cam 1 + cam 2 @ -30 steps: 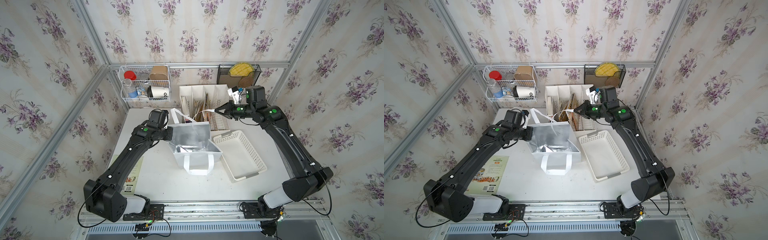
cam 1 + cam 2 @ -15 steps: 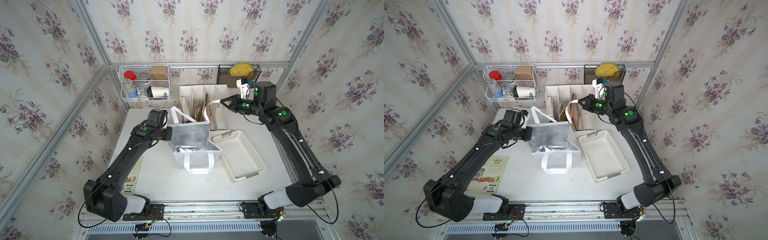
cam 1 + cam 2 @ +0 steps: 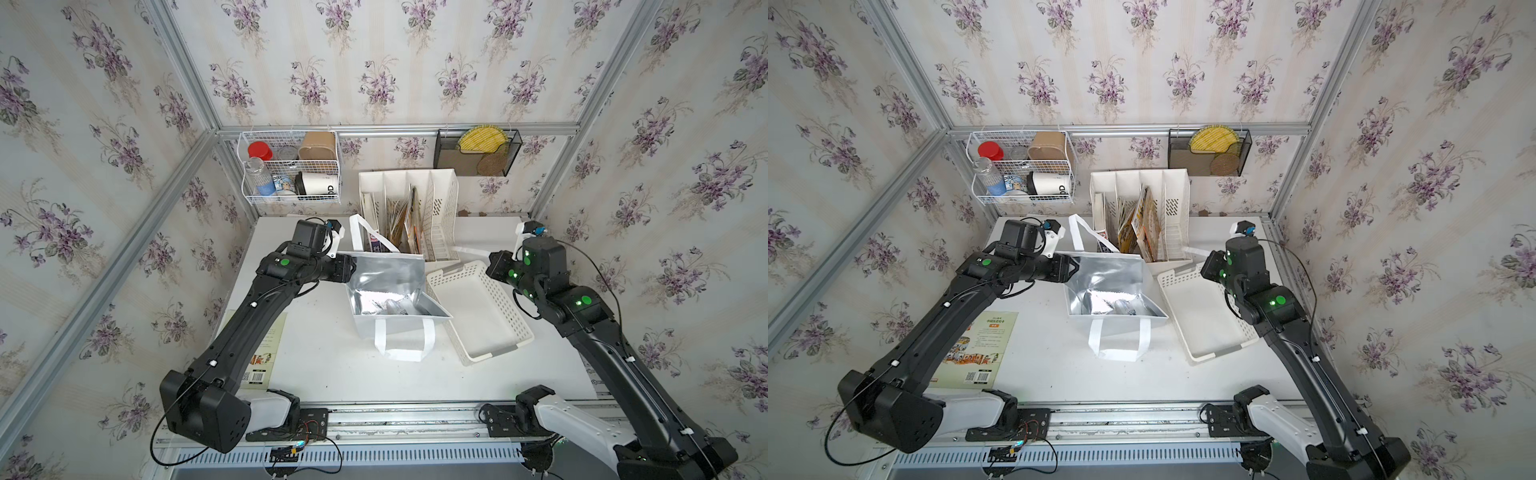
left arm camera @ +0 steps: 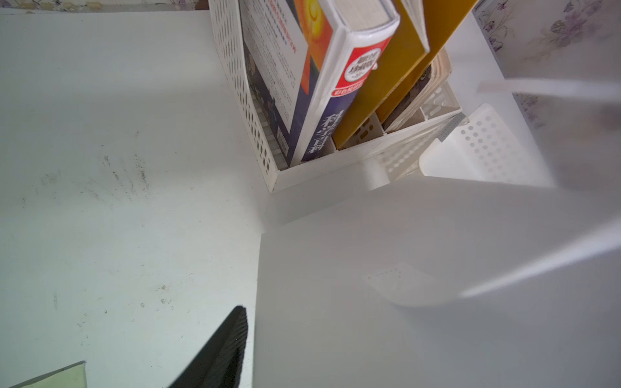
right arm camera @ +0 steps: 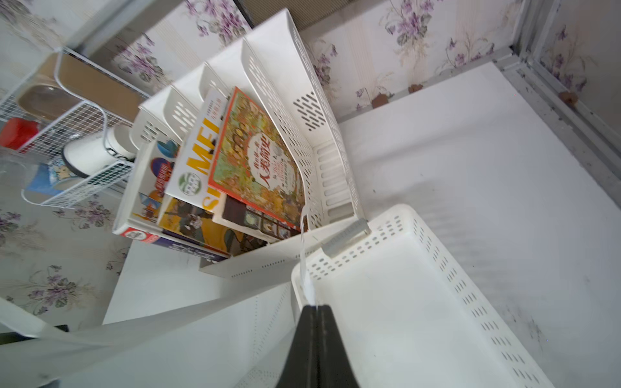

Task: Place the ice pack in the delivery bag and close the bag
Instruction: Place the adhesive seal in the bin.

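Silver foil inside the delivery bag shows a pale pouch on its floor, likely the ice pack. Your left gripper has just parted its jaws at the bag's rim and holds nothing. Your right gripper has dropped to the white basket corner, still pinching a loose white strip. Placement looks done; release the strip.

- Delivery bag: white tote with silver foil lining, standing open on the worktop, one strap handle drooping down its front.
- Ice pack: pale pouch lying inside, on the bag's floor.
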Tool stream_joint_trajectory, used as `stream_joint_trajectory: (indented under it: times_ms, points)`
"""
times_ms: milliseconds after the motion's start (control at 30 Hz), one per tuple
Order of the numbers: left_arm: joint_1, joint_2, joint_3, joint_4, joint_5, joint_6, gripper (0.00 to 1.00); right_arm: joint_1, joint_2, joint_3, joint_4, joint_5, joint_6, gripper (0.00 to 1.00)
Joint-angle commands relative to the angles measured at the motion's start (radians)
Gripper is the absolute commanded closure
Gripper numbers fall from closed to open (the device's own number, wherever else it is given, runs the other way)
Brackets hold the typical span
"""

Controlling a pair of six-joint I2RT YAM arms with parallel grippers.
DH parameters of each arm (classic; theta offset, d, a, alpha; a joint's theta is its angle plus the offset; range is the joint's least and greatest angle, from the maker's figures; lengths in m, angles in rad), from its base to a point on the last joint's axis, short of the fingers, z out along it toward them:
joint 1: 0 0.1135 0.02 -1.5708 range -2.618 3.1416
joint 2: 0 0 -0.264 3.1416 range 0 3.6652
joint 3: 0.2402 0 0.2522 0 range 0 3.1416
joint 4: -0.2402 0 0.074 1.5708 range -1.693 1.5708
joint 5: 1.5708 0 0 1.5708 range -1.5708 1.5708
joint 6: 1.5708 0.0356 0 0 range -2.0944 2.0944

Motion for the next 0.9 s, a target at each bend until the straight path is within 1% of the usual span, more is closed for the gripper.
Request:
stream_joint_trajectory:
  times_ms: [0,67,167,267,333,433,600,633,700,767,833,867]
  points:
    - [0.002,-0.019,-0.013,0.049,0.042,0.018,0.35,0.001,-0.052,-0.07,0.006,-0.045,0.042,1.0]
    - [0.003,-0.026,-0.02,0.06,0.041,0.017,0.34,0.001,-0.098,-0.107,-0.011,-0.057,0.057,1.0]
    - [0.005,-0.025,-0.022,0.062,0.034,0.018,0.33,0.001,-0.166,-0.14,-0.054,-0.038,0.074,1.0]
    - [0.005,-0.023,-0.021,0.061,0.033,0.016,0.32,0.001,-0.215,-0.179,-0.099,0.041,0.099,1.0]
    - [0.005,-0.024,-0.02,0.06,0.03,0.016,0.32,0.001,-0.236,-0.227,-0.102,0.072,0.121,1.0]
    - [0.005,-0.023,-0.022,0.06,0.027,0.017,0.32,0.001,-0.231,-0.3,-0.051,0.038,0.133,1.0]
    - [0.005,-0.025,-0.021,0.056,0.029,0.021,0.32,0.001,-0.164,-0.369,0.059,-0.007,0.122,1.0]
    - [0.005,-0.025,-0.021,0.056,0.032,0.023,0.32,0.001,-0.156,-0.386,0.083,-0.017,0.112,0.98]
    - [0.005,-0.028,-0.021,0.057,0.04,0.03,0.32,0.001,-0.144,-0.412,0.134,-0.028,0.101,0.91]
    - [0.005,-0.027,-0.021,0.06,0.056,0.035,0.32,0.001,-0.131,-0.422,0.157,-0.014,0.094,0.81]
    - [0.005,-0.026,-0.022,0.061,0.076,0.037,0.31,-0.001,-0.121,-0.418,0.163,0.002,0.086,0.68]
    - [0.005,-0.026,-0.022,0.063,0.085,0.04,0.3,-0.002,-0.117,-0.415,0.163,0.008,0.08,0.58]
